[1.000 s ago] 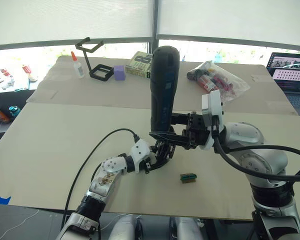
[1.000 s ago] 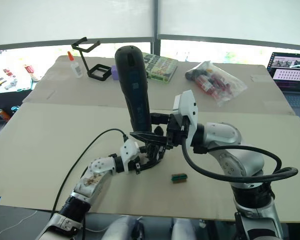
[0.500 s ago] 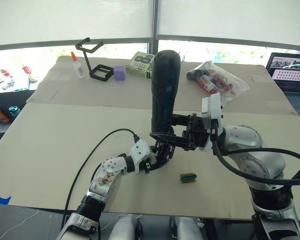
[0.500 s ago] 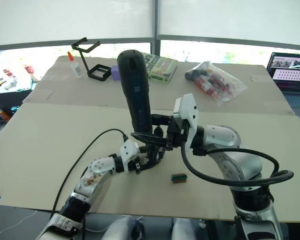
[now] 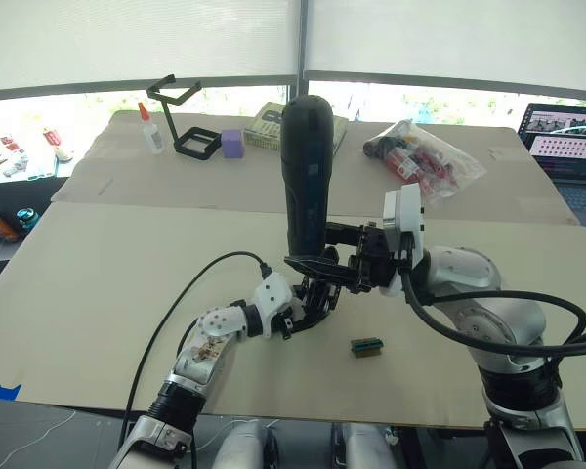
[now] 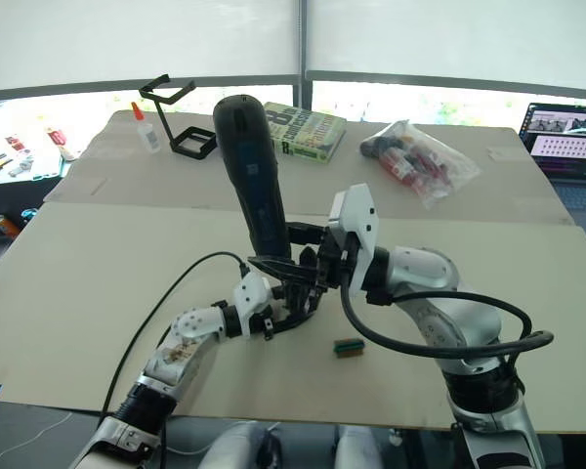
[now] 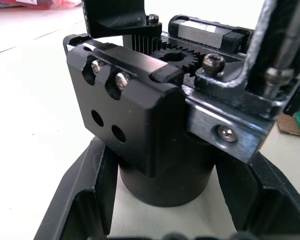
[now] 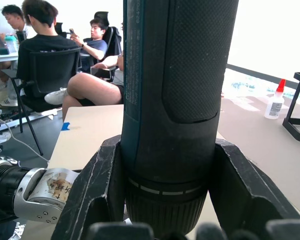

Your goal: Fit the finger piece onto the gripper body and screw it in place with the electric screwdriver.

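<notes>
The electric screwdriver [image 5: 306, 176] stands nearly upright over the middle of the table, bit down, with my right gripper [image 5: 322, 266] shut around its lower barrel [image 8: 175, 100]. Just below it my left gripper [image 5: 315, 299] is shut on the gripper body [image 7: 140, 115], a chunky black mechanism with a toothed rack and screws. A flat black piece [image 7: 117, 17] that looks like the finger piece sits on top of the body, with a screw head beside it. The thin metal bit [image 7: 286, 42] comes down at the body's side.
A small green-and-brown block [image 5: 367, 346] lies just right of the grippers. At the back are a black wire-frame stand [image 5: 181, 117], a glue bottle [image 5: 152, 129], a purple block [image 5: 232, 143], a book [image 6: 308, 132], a plastic bag [image 5: 425, 156] and a laptop [image 5: 566, 137]. People sit beyond the table's left side.
The screwdriver's top has swung to the left and my right arm has shifted a little left with it. The left gripper and the body stay put.
</notes>
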Tool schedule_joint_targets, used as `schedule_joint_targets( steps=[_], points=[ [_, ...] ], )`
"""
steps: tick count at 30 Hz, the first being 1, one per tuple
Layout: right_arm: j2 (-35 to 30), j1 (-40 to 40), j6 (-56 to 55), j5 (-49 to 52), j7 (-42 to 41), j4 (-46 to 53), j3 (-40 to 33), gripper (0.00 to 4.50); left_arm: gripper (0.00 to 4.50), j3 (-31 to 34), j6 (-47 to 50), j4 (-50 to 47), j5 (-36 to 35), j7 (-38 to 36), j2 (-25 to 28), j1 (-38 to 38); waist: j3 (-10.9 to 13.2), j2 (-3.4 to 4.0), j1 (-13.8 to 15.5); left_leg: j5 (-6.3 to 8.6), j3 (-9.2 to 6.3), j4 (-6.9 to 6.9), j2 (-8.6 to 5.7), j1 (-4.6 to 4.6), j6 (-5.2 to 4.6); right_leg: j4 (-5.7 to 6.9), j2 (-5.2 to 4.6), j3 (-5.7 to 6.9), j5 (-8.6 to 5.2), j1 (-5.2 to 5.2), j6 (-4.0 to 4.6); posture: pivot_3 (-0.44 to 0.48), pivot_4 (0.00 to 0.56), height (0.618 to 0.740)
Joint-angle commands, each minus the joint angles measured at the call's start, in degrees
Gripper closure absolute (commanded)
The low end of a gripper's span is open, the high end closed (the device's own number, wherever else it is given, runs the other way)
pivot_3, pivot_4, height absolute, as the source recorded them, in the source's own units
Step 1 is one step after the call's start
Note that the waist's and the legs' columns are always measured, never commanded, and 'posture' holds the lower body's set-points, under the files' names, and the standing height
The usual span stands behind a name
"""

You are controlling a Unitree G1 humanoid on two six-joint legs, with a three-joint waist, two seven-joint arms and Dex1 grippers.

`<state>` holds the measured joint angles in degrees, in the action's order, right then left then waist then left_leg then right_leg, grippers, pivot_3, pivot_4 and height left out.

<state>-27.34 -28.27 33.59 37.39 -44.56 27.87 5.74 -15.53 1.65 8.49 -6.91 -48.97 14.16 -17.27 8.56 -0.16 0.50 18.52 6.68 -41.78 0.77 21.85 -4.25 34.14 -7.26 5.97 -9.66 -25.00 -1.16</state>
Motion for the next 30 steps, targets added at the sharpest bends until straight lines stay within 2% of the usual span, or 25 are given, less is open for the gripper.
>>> schedule_joint_targets(
  steps=[1, 30],
  points=[
    [0.26, 0.93, 2.60, 0.17, 1.02, -0.10, 1.58, 2.57, 2.20, -1.29, 1.02, 0.21, -0.12, -1.05, 0.13, 0.94, -0.01, 0.00, 0.00, 0.00, 0.00, 0.00, 0.00, 0.00, 0.00, 0.00, 0.00, 0.00, 0.00, 0.00, 0.00, 0.000, 0.150, 0.740],
    [2.17, 4.17, 1.43, 0.33, 0.67, 1.03, 3.05, 2.57, 2.20, -1.39, 1.26, 0.10, -0.14, -1.05, 0.18, 1.06, -0.11, 0.00, -0.01, 0.01, -0.01, 0.01, 0.01, -0.07, -0.01, -0.01, 0.00, -0.01, 0.00, 0.05, 0.01, 0.000, 0.150, 0.740]
  ],
)
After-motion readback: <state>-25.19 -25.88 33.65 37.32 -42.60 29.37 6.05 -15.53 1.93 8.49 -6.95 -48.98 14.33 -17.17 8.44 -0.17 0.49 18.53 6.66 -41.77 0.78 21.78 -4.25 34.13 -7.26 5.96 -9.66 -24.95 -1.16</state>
